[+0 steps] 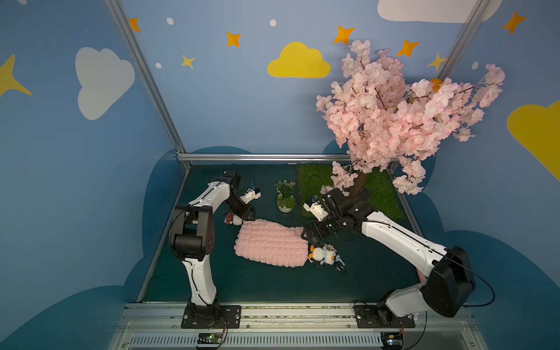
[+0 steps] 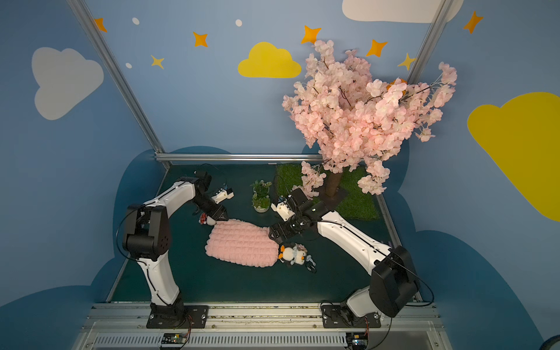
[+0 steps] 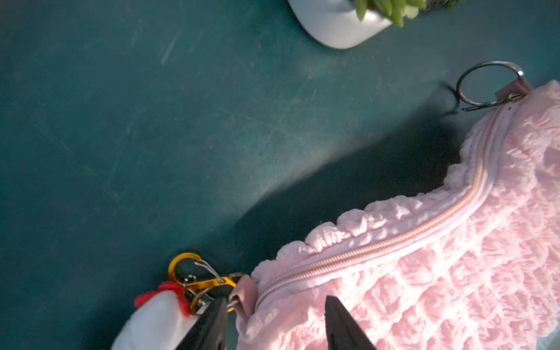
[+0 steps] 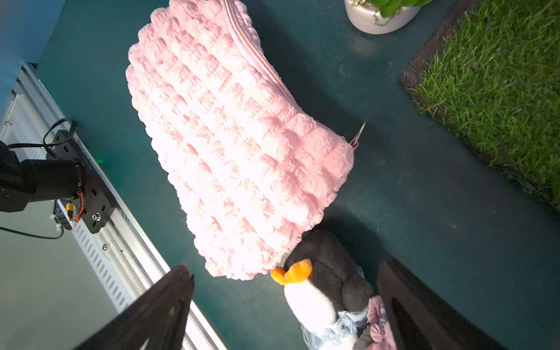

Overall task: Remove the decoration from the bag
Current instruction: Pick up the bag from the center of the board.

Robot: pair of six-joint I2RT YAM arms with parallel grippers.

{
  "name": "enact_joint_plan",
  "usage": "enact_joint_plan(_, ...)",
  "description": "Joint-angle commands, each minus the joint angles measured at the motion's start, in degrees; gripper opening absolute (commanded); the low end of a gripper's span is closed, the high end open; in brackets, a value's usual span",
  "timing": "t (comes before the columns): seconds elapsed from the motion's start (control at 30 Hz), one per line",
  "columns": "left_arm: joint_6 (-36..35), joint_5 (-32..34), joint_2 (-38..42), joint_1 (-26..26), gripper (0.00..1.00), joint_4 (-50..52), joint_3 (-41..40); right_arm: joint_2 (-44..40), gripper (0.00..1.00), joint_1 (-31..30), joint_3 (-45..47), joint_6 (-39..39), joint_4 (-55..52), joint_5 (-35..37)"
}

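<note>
Blue walls (image 1: 227,100) with painted clouds (image 1: 298,62) and stars (image 1: 233,39), dark teal floor (image 1: 257,285), aluminium frame posts (image 1: 147,75)

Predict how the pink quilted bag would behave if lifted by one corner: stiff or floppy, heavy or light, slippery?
Probably floppy: the bag is puffy fabric, and its zipper edge already bends in waves, so it would likely sag. Likely light for its size, as it looks mostly padding. The bumpy plush should grip rather than slip.

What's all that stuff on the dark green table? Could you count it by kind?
Puffy pink quilted fabric bag: 1
Small plush toy charms: 2
Small potted green plants: 2
Pink blossom tree: 1
Green artificial grass mat: 1
Total: 7
</note>
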State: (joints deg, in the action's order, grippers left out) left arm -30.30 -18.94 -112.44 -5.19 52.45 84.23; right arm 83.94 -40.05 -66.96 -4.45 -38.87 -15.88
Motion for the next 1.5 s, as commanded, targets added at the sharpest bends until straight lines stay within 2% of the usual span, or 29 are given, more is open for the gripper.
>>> enact_joint_plan(0.0,2.6,2.3,-0.2,-0.4,0.53,2.6,-1.1,0.3,0.97,0.3,0.1,0.3,-0.8,-0.3)
enact_joint_plan(0.07,3.3,3.6,-1.6,-0.4,0.49,3.0,-0.8,0.3,0.98,0.2,0.1,0.1,-0.7,-0.4)
enact_joint_plan(0.33,4.6,3.9,-3.7,-1.3,0.45,3.9,-1.0,-0.3,0.98,0.2,0.7,-0.3,-0.6,-0.4)
enact_joint_plan(0.5,4.8,2.0,-3.2,-1.5,0.29,2.8,-1.0,0.0,0.98,0.2,0.1,-0.2,-0.5,-0.3)
enact_joint_plan(0.63,5.2,0.2,-0.3,-1.4,0.11,0.9,-0.8,0.2,0.98,0.2,-0.4,0.0,-0.5,0.0)
enact_joint_plan(0.73,5.5,-0.4,1.3,-1.4,0.04,0.7,-0.7,0.6,0.97,0.2,-1.6,0.6,-0.6,0.3)
enact_joint_plan(0.97,8.0,-3.4,14.4,-1.9,0.02,-7.9,-7.3,3.5,0.97,0.2,-7.4,3.2,0.0,-1.3)
enact_joint_plan(1.13,8.8,-4.9,22.9,-2.1,0.02,-12.2,-12.3,7.6,0.97,0.1,-13.8,7.6,2.0,-6.3)
enact_joint_plan(1.3,6.9,-8.6,34.5,-2.3,0.02,-21.2,-20.5,12.9,0.96,-0.8,-19.7,14.0,6.0,-13.3)
enact_joint_plan(1.47,4.2,-12.5,43.2,-2.3,0.02,-27.2,-28.4,20.0,0.94,-2.6,-27.0,19.3,6.0,-16.3)
